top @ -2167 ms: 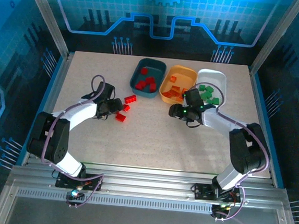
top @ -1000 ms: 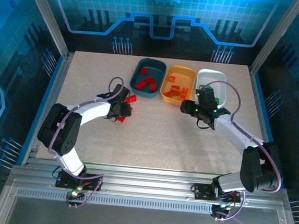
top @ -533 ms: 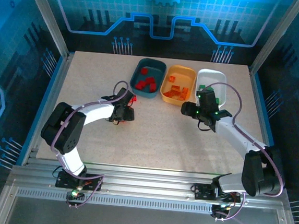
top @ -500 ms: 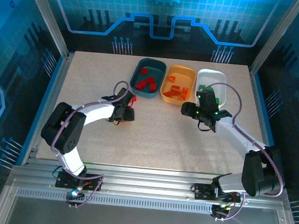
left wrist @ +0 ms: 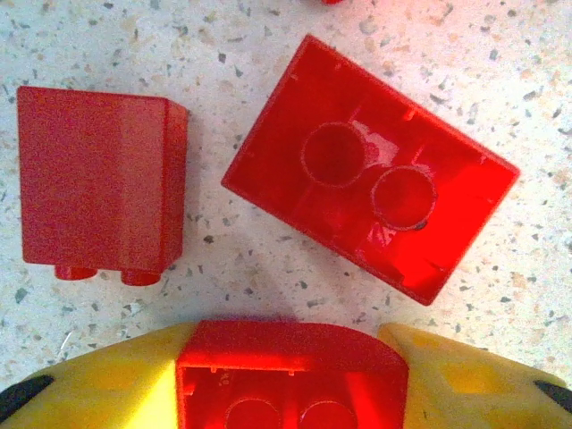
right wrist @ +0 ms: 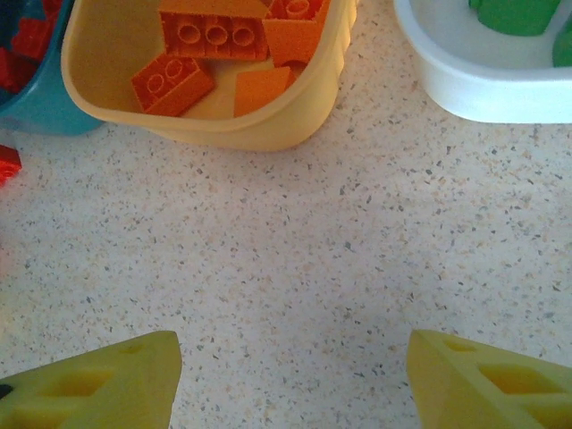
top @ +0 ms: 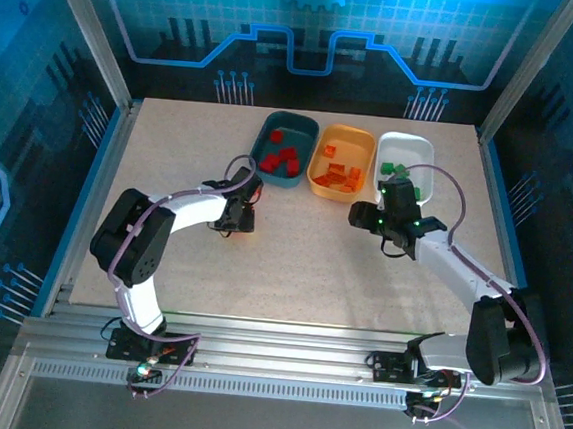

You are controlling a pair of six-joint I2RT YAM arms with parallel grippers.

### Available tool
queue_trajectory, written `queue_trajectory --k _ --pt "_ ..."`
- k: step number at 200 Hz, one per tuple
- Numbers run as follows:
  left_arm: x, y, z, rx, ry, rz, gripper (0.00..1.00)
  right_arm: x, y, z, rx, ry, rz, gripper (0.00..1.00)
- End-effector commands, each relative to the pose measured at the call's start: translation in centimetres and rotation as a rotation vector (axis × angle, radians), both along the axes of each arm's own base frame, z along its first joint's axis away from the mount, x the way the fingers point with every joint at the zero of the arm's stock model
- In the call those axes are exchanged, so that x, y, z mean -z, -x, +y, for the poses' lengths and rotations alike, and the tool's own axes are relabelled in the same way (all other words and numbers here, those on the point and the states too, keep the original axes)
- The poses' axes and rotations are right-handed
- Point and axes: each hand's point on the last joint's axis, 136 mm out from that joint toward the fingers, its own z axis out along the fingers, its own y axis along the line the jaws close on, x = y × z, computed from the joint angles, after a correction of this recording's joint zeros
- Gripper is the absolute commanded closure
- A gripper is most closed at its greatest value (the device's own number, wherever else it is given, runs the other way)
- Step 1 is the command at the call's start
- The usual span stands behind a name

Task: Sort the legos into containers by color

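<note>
The left claw (left wrist: 288, 344) is closed on a red brick (left wrist: 290, 380), with its yellow fingers (left wrist: 98, 393) pressed against either side and the brick's hollow underside facing the wrist camera. Just ahead of it on the speckled desk (left wrist: 268, 268) lie two more red pieces, close together but not touching: a square brick (left wrist: 94, 183) tipped on its side at the left, and a longer brick (left wrist: 371, 170) turned upside down at the right. From above, this arm reaches to a spot on the desk just in front of the dark teal tray (top: 296, 127), which holds a pile of red bricks (top: 279, 160). Next to that tray, in a row, stand the orange tray (top: 351, 138) with orange bricks (top: 340, 176) inside and the white tray (top: 413, 147) with green bricks (top: 399, 171) inside. The right claw (right wrist: 290, 353) is open, its fingers wide apart with nothing between them, over bare desk just in front of the orange and white trays
</note>
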Motion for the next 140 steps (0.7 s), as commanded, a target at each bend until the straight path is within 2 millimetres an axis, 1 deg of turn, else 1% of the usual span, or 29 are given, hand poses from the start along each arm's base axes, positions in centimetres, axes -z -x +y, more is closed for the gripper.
queue_trajectory --k 1,19,34,42,53,65,71,80,91,98,99,104,111,117,124,140 --pt "-1.2 0.3 0.0 0.026 -0.037 -0.003 0.54 -0.4 0.5 -0.5 0.001 0.018 -0.016 0.31" --pt "-3.2 1.0 -1.0 0.055 -0.030 -0.028 0.56 -0.7 0.5 -0.5 -0.001 0.018 -0.022 0.31" --pt "-5.9 1.1 -2.6 0.083 0.012 -0.072 0.57 -0.6 0.5 -0.5 -0.003 0.016 -0.019 0.31" --pt "-7.5 0.8 -3.3 0.088 0.043 -0.107 0.57 -0.5 0.5 -0.4 -0.007 0.015 -0.013 0.31" --pt "-9.3 -0.2 -4.2 0.092 0.086 -0.157 0.57 -0.3 0.6 -0.3 -0.014 0.014 -0.003 0.31" --pt "-11.2 -2.3 -5.2 0.106 0.103 -0.211 0.56 -0.1 0.8 -0.3 -0.015 0.010 0.002 0.31" --pt "-11.6 -3.4 -5.6 0.113 0.103 -0.224 0.55 0.0 0.9 -0.3 -0.014 0.006 0.003 0.31" --pt "-12.7 -5.6 -6.6 0.126 0.114 -0.249 0.55 0.1 1.2 -0.3 -0.012 0.001 0.009 0.31" --pt "-12.9 -8.3 -8.0 0.149 0.148 -0.266 0.55 0.3 1.6 -0.3 -0.010 -0.008 0.014 0.31" --pt "-13.4 -10.1 -8.7 0.149 0.173 -0.290 0.56 0.4 1.9 -0.3 -0.008 -0.012 0.013 0.31" --pt "-13.2 -10.3 -8.7 0.149 0.174 -0.285 0.56 0.4 1.9 -0.3 -0.008 -0.012 0.013 0.31" --pt "-13.4 -11.5 -9.2 0.150 0.187 -0.297 0.56 0.4 2.2 -0.4 -0.006 -0.013 0.013 0.31" --pt "-12.9 -13.0 -9.5 0.142 0.193 -0.291 0.57 0.6 2.6 -0.5 -0.003 -0.014 0.018 0.31" --pt "-12.9 -14.3 -9.8 0.138 0.205 -0.295 0.57 0.6 2.9 -0.6 0.000 -0.014 0.020 0.31" --pt "-12.5 -15.4 -10.2 0.134 0.218 -0.286 0.57 0.7 3.2 -0.8 0.004 -0.013 0.022 0.31" --pt "-12.4 -17.9 -10.8 0.120 0.249 -0.292 0.57 0.6 3.8 -1.2 0.017 -0.015 0.018 0.30"
